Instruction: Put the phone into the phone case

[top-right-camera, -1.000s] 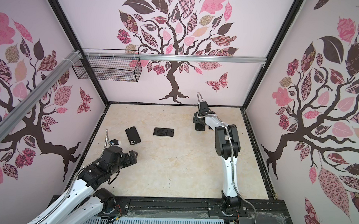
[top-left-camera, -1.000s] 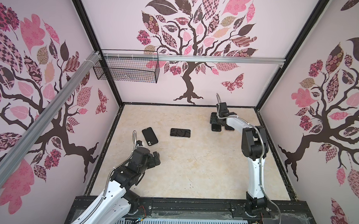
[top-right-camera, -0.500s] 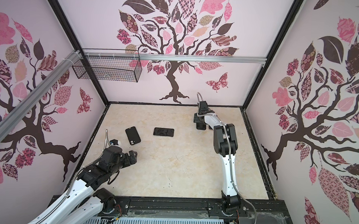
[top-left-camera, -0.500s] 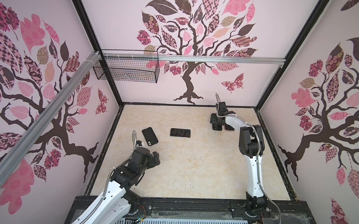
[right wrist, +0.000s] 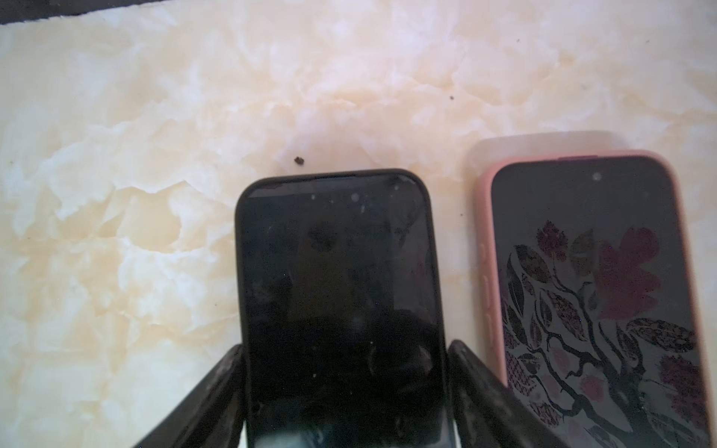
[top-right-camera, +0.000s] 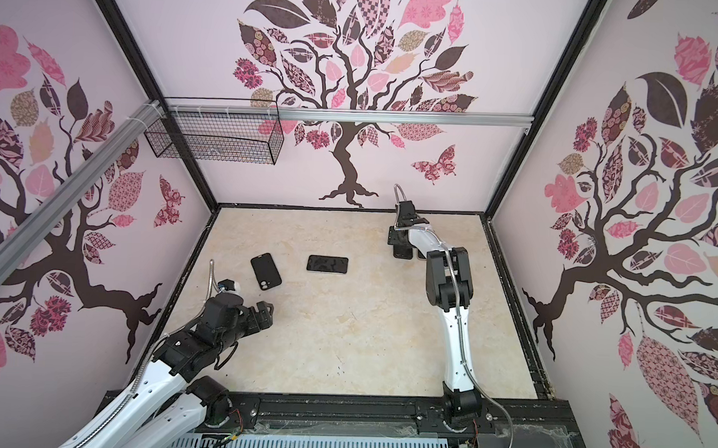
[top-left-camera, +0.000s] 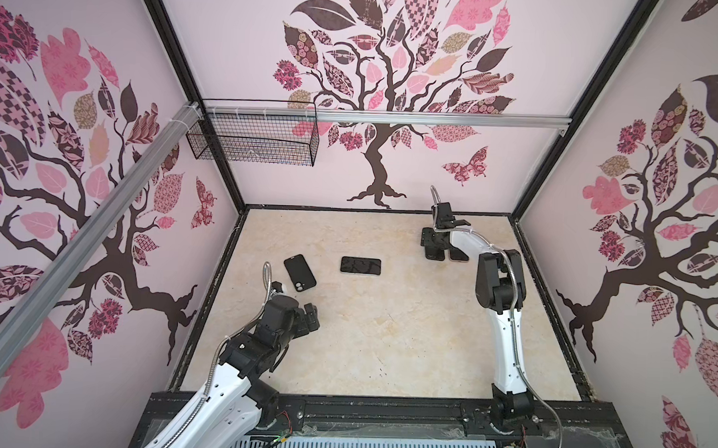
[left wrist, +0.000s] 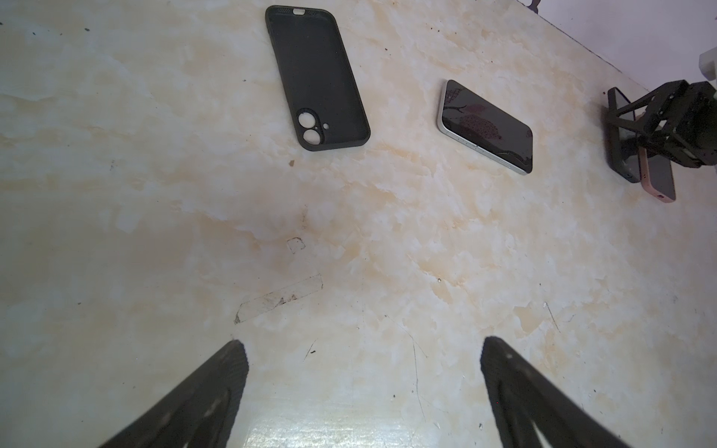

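left gripper [left wrist: 362, 343] fingers stand wide and empty over bare table [left wrist: 155, 194] at the near left. right gripper [right wrist: 346, 347] fingers flank the long edges of a black-cased phone [right wrist: 337, 271] at the far right, with a pink-cased phone [right wrist: 593, 291] just beside it; whether they squeeze it i cannot tell. the phone case [left wrist: 316, 77] lies hollow side up, farther in than the left gripper. the phone [left wrist: 487, 126] lies screen up to its right, apart. probably the phone gets fetched next: grip across its narrow width, keep it level, and line its camera end with the case's cut-outs before pressing.
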`<move>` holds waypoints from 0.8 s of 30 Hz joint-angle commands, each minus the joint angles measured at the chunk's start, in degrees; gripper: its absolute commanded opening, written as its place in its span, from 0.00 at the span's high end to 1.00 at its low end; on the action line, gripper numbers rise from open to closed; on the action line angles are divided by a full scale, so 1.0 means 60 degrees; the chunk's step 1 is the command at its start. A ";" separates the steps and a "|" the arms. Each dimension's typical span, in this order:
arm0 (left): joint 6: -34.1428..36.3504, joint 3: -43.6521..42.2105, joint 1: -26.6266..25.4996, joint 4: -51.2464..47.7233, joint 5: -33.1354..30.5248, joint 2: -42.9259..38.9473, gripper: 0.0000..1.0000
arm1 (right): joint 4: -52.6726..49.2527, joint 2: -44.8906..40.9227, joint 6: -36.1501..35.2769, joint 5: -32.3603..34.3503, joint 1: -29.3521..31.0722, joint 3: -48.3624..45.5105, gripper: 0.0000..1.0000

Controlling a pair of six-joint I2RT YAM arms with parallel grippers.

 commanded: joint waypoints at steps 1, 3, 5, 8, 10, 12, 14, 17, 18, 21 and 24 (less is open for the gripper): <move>-0.0044 0.0105 0.0041 -0.0002 -0.0161 -0.0083 0.03 | -0.0255 0.0387 0.0035 0.0079 -0.0085 0.0513 0.37; -0.0079 0.0131 0.0041 -0.0082 -0.0259 -0.0079 0.03 | -0.0316 0.0408 0.0043 0.0077 -0.0081 0.0552 0.26; -0.0150 0.0162 0.0041 -0.0237 -0.0451 -0.0098 0.03 | -0.0336 0.0404 0.0055 0.0073 -0.0085 0.0554 0.20; -0.0158 0.0161 0.0041 -0.0245 -0.0479 -0.0175 0.03 | -0.0336 0.0387 0.0025 0.0081 -0.0085 0.0518 0.14; -0.0159 0.0164 0.0045 -0.0251 -0.0500 -0.0186 0.03 | -0.0327 0.0350 -0.0049 -0.0009 -0.0076 0.0452 0.11; -0.0158 0.0157 0.0044 -0.0251 -0.0503 -0.0196 0.03 | -0.0290 0.0248 -0.0089 0.0005 -0.0086 0.0315 0.08; -0.0161 0.0178 0.0041 -0.0240 -0.0495 -0.0162 0.03 | -0.0141 0.0067 -0.0154 0.0023 -0.0090 0.0065 0.01; -0.0143 0.0206 0.0041 -0.0201 -0.0500 -0.0061 0.03 | 0.0033 -0.0324 -0.0310 -0.0153 -0.0102 -0.0321 0.00; -0.0131 0.0208 0.0042 -0.0165 -0.0511 -0.0012 0.03 | 0.0101 -0.0508 -0.0442 -0.0327 -0.0089 -0.0501 0.00; -0.0113 0.0237 0.0044 -0.0060 -0.0581 0.0178 0.03 | 0.0300 -0.1229 -0.0644 -0.0769 -0.0093 -0.1214 0.00; -0.0077 0.0342 0.0042 0.0056 -0.0723 0.0544 0.03 | 0.0882 -0.2319 -0.0744 -0.1290 -0.0092 -0.2441 0.00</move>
